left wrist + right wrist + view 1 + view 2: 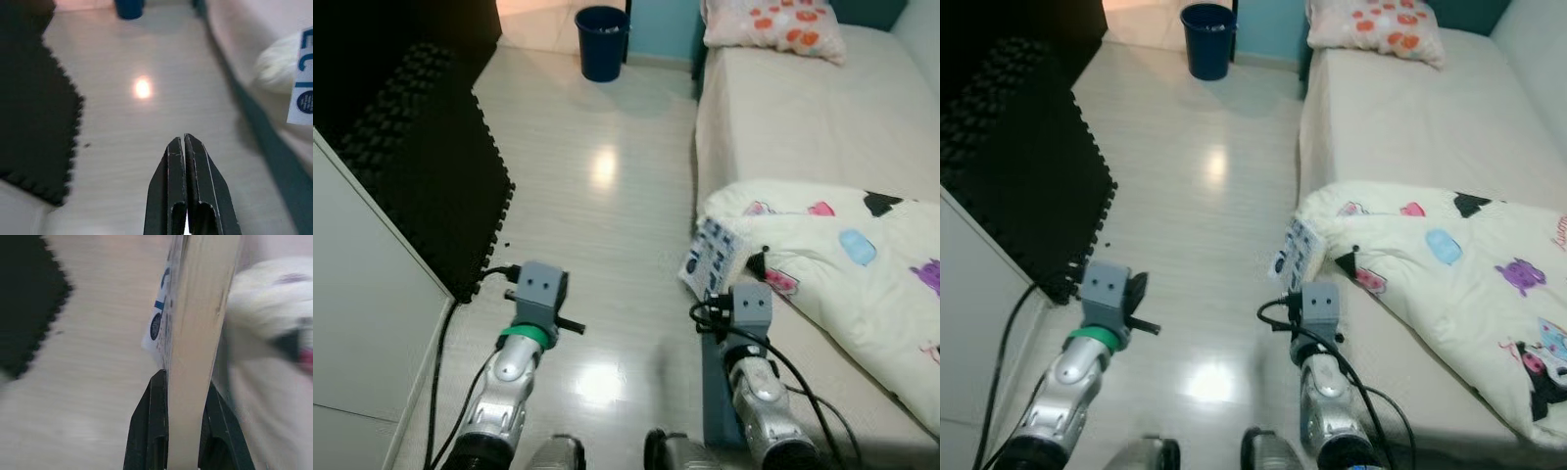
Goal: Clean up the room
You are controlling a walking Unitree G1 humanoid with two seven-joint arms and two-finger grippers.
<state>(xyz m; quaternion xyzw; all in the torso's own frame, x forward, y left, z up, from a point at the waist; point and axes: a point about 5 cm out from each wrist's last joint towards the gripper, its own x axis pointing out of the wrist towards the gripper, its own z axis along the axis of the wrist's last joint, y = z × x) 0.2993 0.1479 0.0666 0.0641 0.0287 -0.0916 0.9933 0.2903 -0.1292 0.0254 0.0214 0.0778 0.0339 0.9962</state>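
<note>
Right gripper [185,396] clamped on thin white book with blue print [195,323] beside beige bed's edge [705,147]; left gripper [186,147] pressed together above pale wooden floor [597,196]

A home bedroom — a bed [783,108] at two o'clock with a patterned pillow [773,24] and cartoon-print duvet [847,264], a wastebasket [602,41] at twelve.

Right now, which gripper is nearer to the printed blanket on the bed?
The right. The right gripper, shut on a flat white box, is beside the printed blanket at the bed's edge. The left gripper is over the floor, farther away.
</note>
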